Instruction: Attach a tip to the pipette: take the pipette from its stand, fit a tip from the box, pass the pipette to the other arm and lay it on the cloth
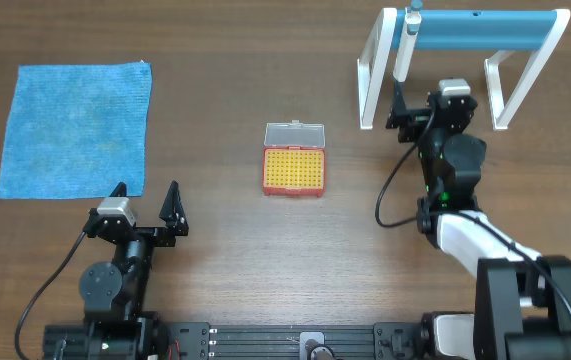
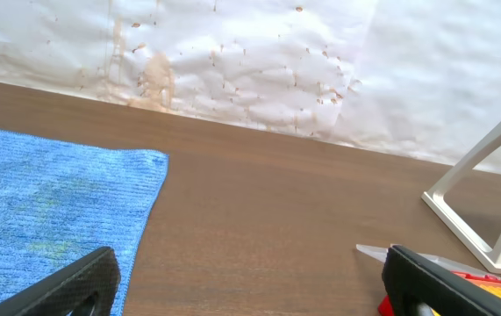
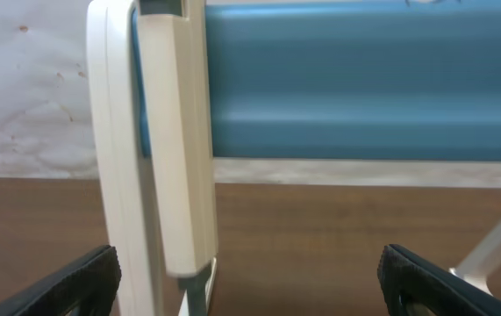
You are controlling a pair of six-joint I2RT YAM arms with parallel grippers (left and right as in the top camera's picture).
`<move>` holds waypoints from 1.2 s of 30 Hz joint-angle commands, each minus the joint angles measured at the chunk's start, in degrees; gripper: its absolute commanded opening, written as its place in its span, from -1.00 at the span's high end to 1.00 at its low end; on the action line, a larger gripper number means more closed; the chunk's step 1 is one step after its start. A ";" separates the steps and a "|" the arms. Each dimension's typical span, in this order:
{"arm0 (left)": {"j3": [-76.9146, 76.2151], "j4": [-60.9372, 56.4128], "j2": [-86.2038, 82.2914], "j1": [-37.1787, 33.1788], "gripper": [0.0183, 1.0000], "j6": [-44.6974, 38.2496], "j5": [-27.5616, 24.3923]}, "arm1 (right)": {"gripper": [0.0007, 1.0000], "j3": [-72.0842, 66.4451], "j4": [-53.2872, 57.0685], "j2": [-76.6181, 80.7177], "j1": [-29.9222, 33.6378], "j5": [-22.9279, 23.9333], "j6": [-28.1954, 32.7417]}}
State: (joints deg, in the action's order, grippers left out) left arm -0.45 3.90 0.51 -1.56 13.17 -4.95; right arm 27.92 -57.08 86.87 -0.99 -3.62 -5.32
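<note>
Pipette [image 3: 175,132] ahead of right gripper [image 3: 250,268]

Your right gripper [image 3: 250,268], fingers spread wide, faces the white-framed stand with a blue crossbar [image 1: 475,30]. The stand's white side panel [image 3: 110,132] sits just beside the hanging white pipette [image 3: 175,132], so that side is tight. The other side is open under the bar. On the brown wooden table [image 1: 215,250], only the orange tip box with a clear lid [image 1: 293,172] stands between the stand and the blue cloth [image 1: 75,130].
</note>
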 commanded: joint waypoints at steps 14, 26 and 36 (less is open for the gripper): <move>0.13 0.37 -0.26 0.09 -0.93 -0.11 0.00 | -0.90 8.98 0.42 8.74 -1.01 2.12 0.00; 0.13 0.37 -0.26 0.09 -0.93 -0.11 0.00 | -0.90 10.03 0.87 9.44 -0.55 2.10 0.00; 0.13 0.37 -0.26 0.09 -0.93 -0.11 0.00 | -0.90 12.83 3.23 11.98 -0.52 2.16 0.02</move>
State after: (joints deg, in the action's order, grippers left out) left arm -0.45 3.90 0.51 -1.56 13.17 -4.95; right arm 39.51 -54.98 98.32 -1.87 -2.04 -5.30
